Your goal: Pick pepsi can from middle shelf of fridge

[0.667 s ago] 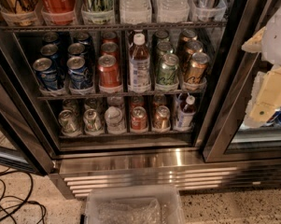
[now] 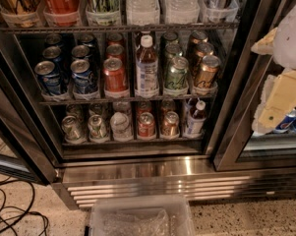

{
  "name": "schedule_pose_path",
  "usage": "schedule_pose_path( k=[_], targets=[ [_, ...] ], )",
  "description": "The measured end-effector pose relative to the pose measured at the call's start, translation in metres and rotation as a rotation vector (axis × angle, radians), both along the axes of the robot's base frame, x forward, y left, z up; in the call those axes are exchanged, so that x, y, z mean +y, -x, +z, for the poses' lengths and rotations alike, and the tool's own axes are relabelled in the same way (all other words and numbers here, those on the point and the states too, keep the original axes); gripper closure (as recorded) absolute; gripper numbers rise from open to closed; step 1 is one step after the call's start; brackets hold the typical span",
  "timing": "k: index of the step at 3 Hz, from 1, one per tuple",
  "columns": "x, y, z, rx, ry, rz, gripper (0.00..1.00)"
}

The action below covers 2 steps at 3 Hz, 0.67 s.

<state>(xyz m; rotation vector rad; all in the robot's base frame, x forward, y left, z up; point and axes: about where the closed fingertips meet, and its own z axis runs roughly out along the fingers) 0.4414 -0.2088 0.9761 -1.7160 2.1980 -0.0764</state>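
The fridge stands open in front of me, with its steel grille base below. On the middle shelf, blue pepsi cans fill the two left lanes, with another front can beside the first. My gripper, white and cream, hangs at the right edge of the view in front of the right door. It is well to the right of the pepsi cans, at about their height, and holds nothing that I can see.
On the middle shelf, right of the pepsi cans, stand red cans, a bottle, green cans and gold cans. Tall cans and bottles fill the rack above. A clear plastic bin sits on the floor below. Cables lie at lower left.
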Motion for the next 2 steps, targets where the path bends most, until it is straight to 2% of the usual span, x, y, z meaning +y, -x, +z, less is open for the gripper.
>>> schedule_pose_path(
  k=[1, 2],
  targets=[
    [0.027, 0.003, -0.008, -0.043, -0.067, 0.042, 0.0],
    [0.057, 0.005, -0.029, -0.105, -0.177, 0.101, 0.0]
  ],
)
